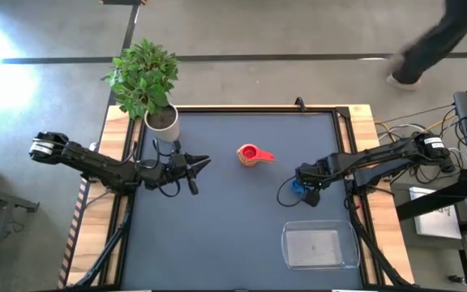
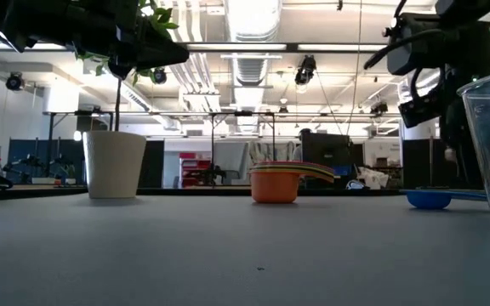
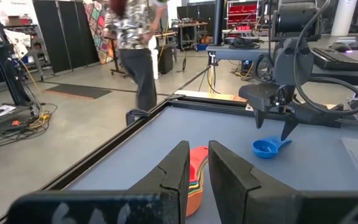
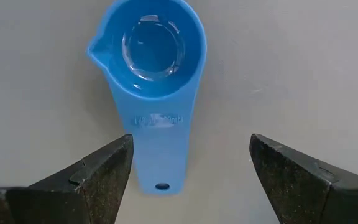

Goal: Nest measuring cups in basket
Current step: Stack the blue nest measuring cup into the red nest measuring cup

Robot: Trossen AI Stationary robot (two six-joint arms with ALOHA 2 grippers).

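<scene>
At the near edge of the table, on the right side, the basket (image 1: pixel 320 246) sits with nothing in it, a clear shallow tray lying flat. So as far as can be seen, no cup has reached it yet.

Just beyond it, the right gripper (image 1: pixel 307 186) hangs above the blue cup (image 4: pixel 153 68), fingers spread wide. The right wrist view looks straight down on the cup: bowl away, handle pointing back between the two fingers (image 4: pixel 89 180), which stand clear of the handle on either side. The cup rests on the table, apart from the others. This looks like the moment just before a grasp on the handle; nothing is held yet.

Farther in, near the table's middle, the stack (image 1: pixel 252 155) of nested cups stands, red on top in the high view, orange at the bottom with thin coloured handles fanned above in the low view. How many cups it holds I cannot count.

Left of that, the left gripper (image 1: pixel 199 163) waits above the table with its fingers nearly closed and nothing between them, pointed toward the stack.

At the far left corner stands the white pot (image 1: pixel 163 123) with its plant. A person walks on the floor beyond the table.

By my reading, most nesting is done; what remains is the blue cup, then getting the whole set into the basket.
</scene>
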